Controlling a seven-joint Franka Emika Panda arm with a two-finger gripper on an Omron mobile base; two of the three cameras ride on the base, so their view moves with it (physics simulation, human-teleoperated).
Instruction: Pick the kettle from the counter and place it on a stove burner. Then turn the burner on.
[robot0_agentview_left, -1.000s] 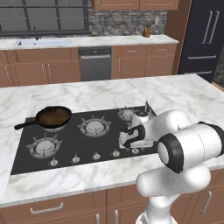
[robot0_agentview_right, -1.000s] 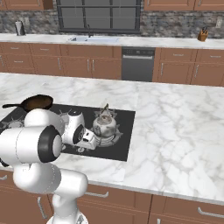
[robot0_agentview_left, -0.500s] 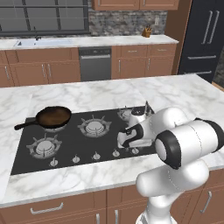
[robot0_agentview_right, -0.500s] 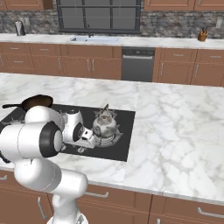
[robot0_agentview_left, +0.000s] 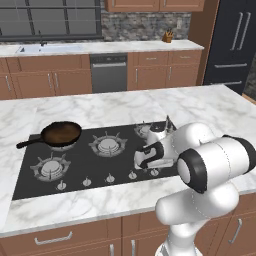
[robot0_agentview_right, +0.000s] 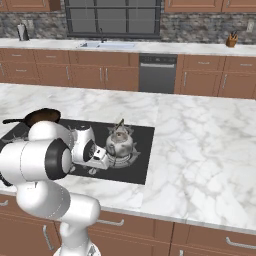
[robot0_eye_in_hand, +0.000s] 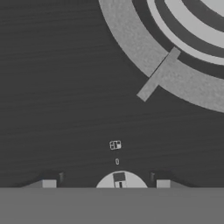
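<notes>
On marble counter (robot0_agentview_right: 200, 150): black cooktop (robot0_agentview_left: 85, 165), kettle (robot0_agentview_right: 120, 142).

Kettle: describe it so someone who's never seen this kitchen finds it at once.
Start at the white marble counter and its inset black cooktop. On that cooktop's right-hand end, in the right base view, the kettle sits on a stove burner. It is squat, silver-grey, with an arched handle, unlike the dark frying pan at the far left.

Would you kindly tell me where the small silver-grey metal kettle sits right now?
The small silver-grey metal kettle sits on a round silver gas burner at the black glass cooktop's right end, beside the white arm's wrist.
</notes>
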